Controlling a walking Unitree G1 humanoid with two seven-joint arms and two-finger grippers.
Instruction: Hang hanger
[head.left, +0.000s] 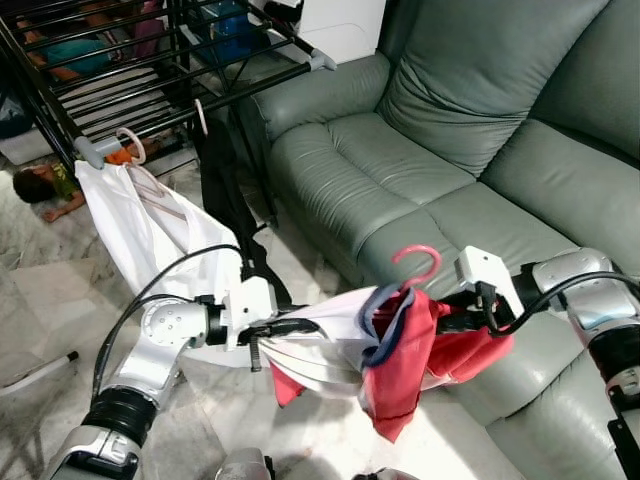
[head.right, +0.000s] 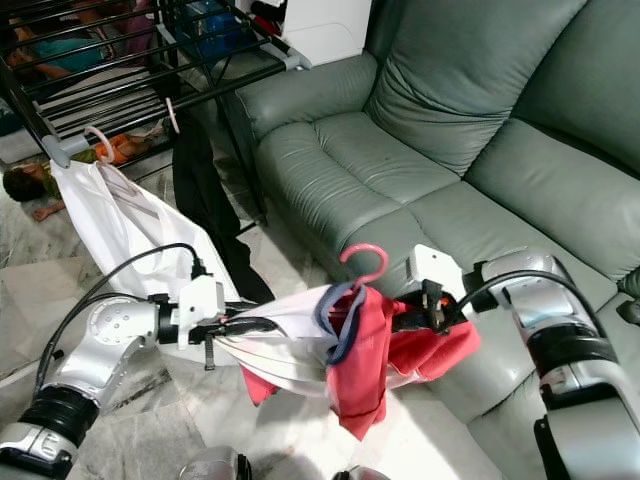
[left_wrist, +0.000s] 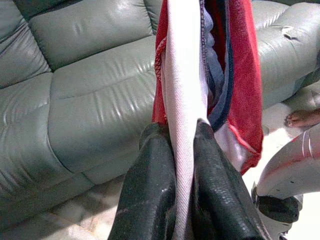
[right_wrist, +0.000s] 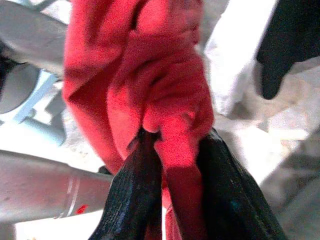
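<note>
I see my left gripper (head.left: 300, 325) with its jaws clamped on the white side of a red and white shirt (head.left: 400, 360). My right gripper (head.left: 455, 322) has its jaws clamped on the red side. The shirt hangs in the air between my two grippers, on a pink hanger (head.left: 418, 262) whose hook sticks up above the shirt, just in front of the green sofa (head.left: 420, 160). A black drying rack (head.left: 150, 70) stands near the sofa's arm, with a white cloth (head.left: 140, 225) and a black cloth (head.left: 225, 185) hanging from it.
</note>
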